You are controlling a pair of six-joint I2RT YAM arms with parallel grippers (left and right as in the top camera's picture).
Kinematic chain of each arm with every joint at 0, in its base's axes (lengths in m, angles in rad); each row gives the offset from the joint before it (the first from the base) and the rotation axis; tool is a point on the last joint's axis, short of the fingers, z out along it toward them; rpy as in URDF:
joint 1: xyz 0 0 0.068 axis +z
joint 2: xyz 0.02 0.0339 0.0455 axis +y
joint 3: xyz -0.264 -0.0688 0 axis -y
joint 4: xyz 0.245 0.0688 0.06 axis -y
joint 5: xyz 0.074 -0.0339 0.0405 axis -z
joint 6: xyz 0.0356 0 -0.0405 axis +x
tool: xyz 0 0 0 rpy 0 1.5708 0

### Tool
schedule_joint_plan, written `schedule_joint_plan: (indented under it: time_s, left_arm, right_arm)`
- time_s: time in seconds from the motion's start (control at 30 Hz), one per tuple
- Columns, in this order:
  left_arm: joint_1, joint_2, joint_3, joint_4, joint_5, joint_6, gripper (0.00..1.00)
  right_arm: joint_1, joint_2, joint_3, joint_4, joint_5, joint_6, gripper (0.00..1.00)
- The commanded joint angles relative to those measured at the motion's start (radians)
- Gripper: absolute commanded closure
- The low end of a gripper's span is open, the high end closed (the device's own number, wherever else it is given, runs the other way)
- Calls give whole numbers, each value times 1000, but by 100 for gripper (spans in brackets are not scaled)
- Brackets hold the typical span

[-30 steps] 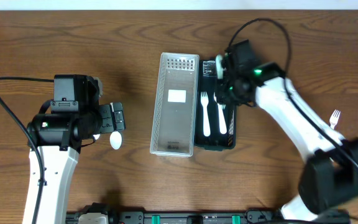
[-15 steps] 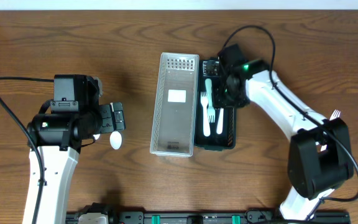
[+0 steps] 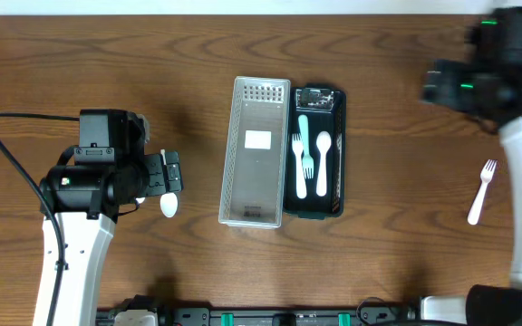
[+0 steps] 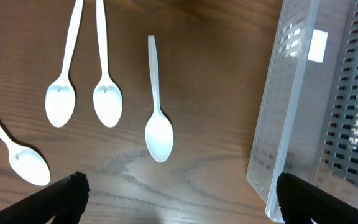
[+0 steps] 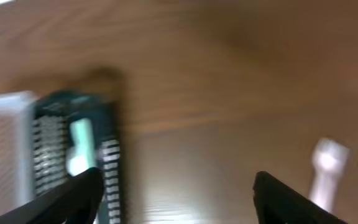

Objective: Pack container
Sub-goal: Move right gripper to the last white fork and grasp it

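A clear perforated container (image 3: 255,151) stands mid-table with a black tray (image 3: 336,154) against its right side. In the tray lie a teal fork (image 3: 304,136) and two white utensils (image 3: 322,172). A loose white fork (image 3: 480,192) lies on the table at the far right. My right gripper (image 3: 435,83) hangs open and empty at the back right, away from the tray; its wrist view is blurred and shows the tray (image 5: 107,162) to the left and the white fork (image 5: 325,168) to the right. My left gripper (image 4: 179,199) is open over bare wood, near several white spoons (image 4: 159,134).
In the left wrist view, the clear container's wall (image 4: 291,106) stands right beside the right-hand finger. One spoon (image 3: 168,205) shows below the left gripper (image 3: 172,172) in the overhead view. Cables trail from both arms.
The right gripper opened, left the teal fork in the black tray and swung away to the back right. The left arm has stayed put.
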Motion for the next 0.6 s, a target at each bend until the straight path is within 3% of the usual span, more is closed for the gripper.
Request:
schedule_joint_plan:
  time_s: [0.0, 0.2, 0.57]
  left_arm:
    - [-3, 2, 0, 6, -5, 3, 2]
    - [-3, 2, 0, 29, -5, 3, 2]
    - [-3, 2, 0, 37, -5, 3, 2]
  right_arm:
    - [-136, 27, -7, -35, 24, -31, 13]
    - [-324, 94, -9, -53, 24, -40, 6]
    - [-368, 308, -10, -79, 43, -65, 2]
